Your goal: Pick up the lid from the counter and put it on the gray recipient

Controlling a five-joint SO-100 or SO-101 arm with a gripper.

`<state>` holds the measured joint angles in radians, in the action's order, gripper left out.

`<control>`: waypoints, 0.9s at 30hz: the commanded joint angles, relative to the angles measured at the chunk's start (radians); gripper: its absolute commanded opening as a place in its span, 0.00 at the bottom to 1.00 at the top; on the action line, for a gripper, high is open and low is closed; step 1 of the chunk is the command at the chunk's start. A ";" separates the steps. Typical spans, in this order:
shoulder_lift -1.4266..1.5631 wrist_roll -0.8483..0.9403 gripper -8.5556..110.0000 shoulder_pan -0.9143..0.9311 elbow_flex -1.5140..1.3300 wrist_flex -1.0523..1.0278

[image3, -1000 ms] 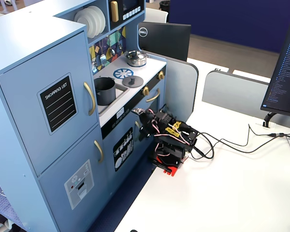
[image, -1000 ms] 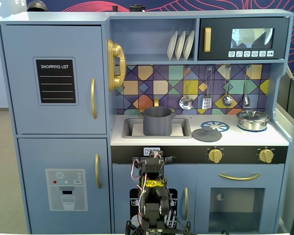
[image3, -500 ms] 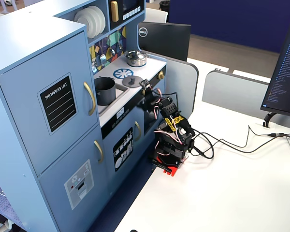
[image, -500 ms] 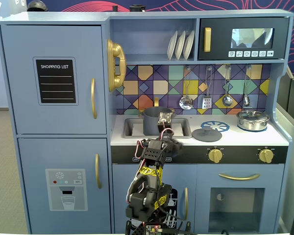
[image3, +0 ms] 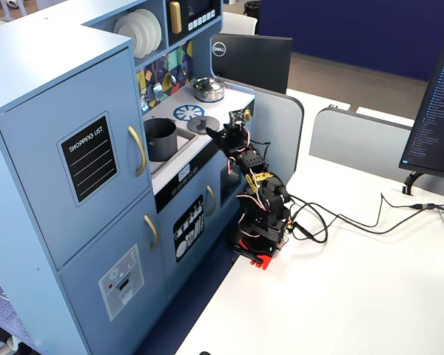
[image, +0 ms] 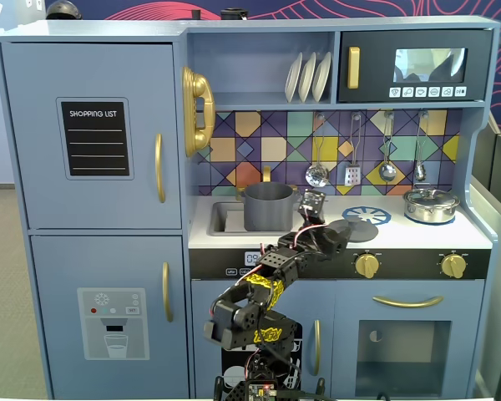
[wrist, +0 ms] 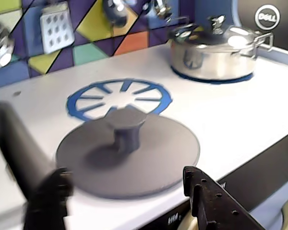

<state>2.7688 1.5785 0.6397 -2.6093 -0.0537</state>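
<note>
The lid (wrist: 149,160), a flat matte dark gray disc with a center knob, lies on the white counter just in front of the blue burner ring (wrist: 119,98). It also shows in both fixed views (image: 351,228) (image3: 203,123). My gripper (wrist: 126,176) is open, its jaws spread on either side of the lid's near edge and holding nothing. In both fixed views the gripper (image: 328,236) (image3: 216,133) is at the counter's front edge, beside the lid. The gray recipient (image: 268,206), a matte dark gray pot, stands uncovered in the sink, left of the lid, and shows again in a fixed view (image3: 160,139).
A shiny silver pot with its own lid (wrist: 212,52) (image: 432,204) stands on the far right burner. Utensils (image: 317,174) hang on the tiled back wall. Gold knobs (image: 366,265) sit on the panel below the counter edge.
</note>
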 commanded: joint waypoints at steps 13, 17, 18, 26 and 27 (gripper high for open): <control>-0.423 -0.020 0.33 -0.002 0.207 0.268; -0.499 -0.029 0.32 -0.006 0.250 0.285; -0.514 -0.032 0.32 -0.009 0.259 0.290; -0.660 -0.044 0.31 -0.012 0.362 0.327; -0.670 -0.048 0.31 -0.012 0.371 0.327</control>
<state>2.1246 1.5493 0.6381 -2.3363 0.2393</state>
